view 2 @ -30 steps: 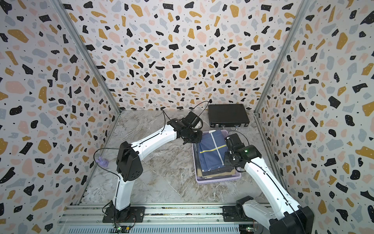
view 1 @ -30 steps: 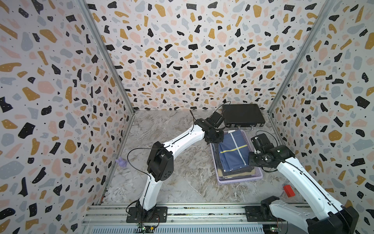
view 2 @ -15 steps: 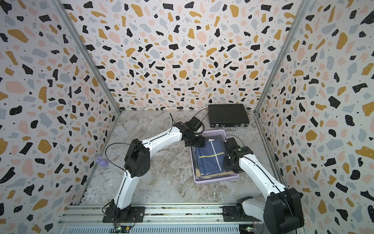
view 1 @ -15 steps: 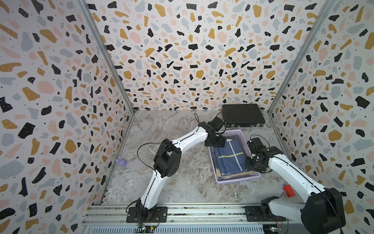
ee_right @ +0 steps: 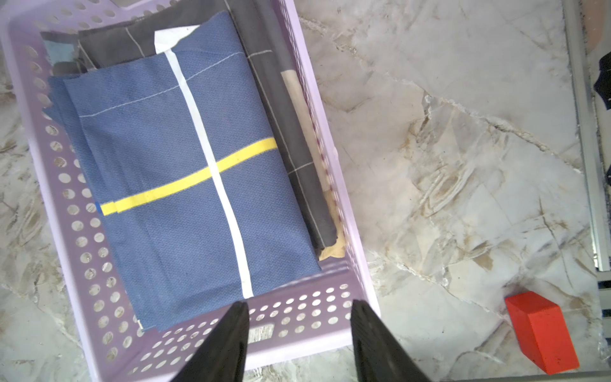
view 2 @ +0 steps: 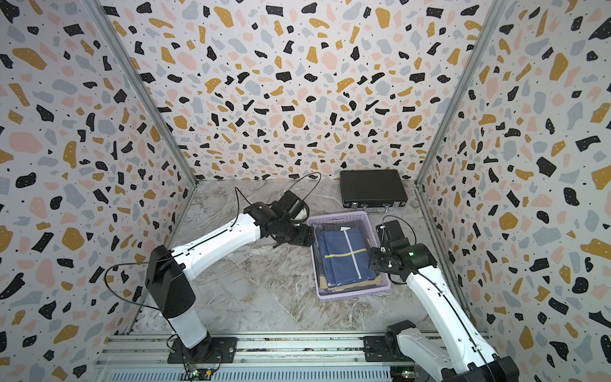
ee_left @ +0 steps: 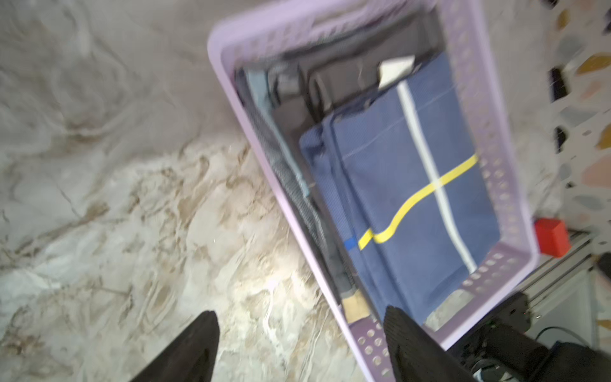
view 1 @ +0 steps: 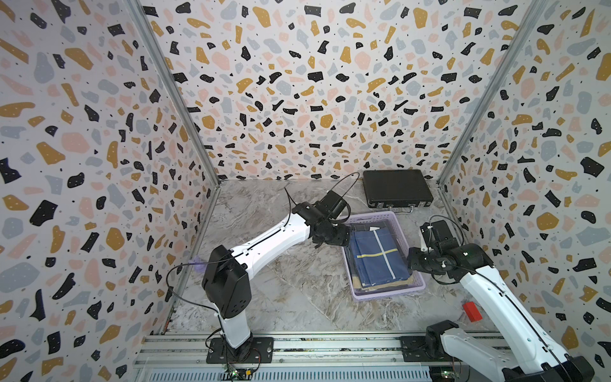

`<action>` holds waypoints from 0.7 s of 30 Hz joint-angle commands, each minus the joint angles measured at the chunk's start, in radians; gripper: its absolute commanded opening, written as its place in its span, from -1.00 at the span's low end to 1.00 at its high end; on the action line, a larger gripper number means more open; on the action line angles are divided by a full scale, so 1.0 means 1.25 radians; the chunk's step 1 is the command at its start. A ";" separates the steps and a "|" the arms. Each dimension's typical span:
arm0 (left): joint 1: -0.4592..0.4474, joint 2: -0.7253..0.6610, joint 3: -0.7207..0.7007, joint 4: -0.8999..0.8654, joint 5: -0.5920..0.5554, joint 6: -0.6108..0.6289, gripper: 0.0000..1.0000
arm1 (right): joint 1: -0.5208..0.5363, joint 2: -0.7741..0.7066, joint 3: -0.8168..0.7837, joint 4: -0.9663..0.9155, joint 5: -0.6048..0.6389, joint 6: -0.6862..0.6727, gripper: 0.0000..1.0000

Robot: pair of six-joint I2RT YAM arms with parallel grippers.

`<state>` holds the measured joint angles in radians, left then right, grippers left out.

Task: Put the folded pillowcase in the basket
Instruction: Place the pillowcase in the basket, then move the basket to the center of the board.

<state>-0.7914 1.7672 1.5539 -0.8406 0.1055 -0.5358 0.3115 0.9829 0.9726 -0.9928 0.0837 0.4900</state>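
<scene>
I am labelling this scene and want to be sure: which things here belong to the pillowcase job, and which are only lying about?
Job:
- pillowcase, blue, lying in the basket
- left gripper and right gripper, both open

Lying about:
- black case
- red block
- grey cloth under the pillowcase

In both top views the left arm [view 1: 267,239] and the right arm [view 1: 496,294] show glossy white shells between boxy matte-black joint housings, each on a black base plate screwed to the silver rail [view 1: 330,345] along the bottom of the frame. Thin black cables loop off the joints, and a small green light [view 2: 411,254] glows on the right arm's black housing. The left tool [ee_left: 299,312] and the right tool [ee_right: 301,303] each end in two dark tapered fingers [ee_right: 224,340].
</scene>
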 commanded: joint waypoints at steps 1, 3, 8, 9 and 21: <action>-0.025 0.008 -0.052 -0.039 -0.014 -0.008 0.68 | -0.003 -0.009 0.017 -0.032 -0.004 -0.018 0.10; -0.032 0.006 -0.071 -0.017 -0.008 -0.027 0.70 | -0.003 -0.008 0.012 -0.024 -0.012 -0.018 0.10; -0.049 0.001 -0.092 0.045 0.009 -0.072 0.70 | -0.002 -0.020 -0.011 -0.017 -0.030 -0.021 0.09; -0.051 0.002 -0.093 0.049 0.012 -0.078 0.70 | -0.002 -0.022 -0.014 -0.019 -0.030 -0.024 0.10; -0.060 0.068 -0.140 0.114 0.024 -0.111 0.38 | -0.002 -0.028 0.030 -0.047 -0.033 -0.032 0.09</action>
<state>-0.8612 1.8267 1.4075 -0.7208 0.1387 -0.6533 0.3115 0.9604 0.9627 -1.0122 0.0441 0.4610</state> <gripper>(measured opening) 0.699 0.545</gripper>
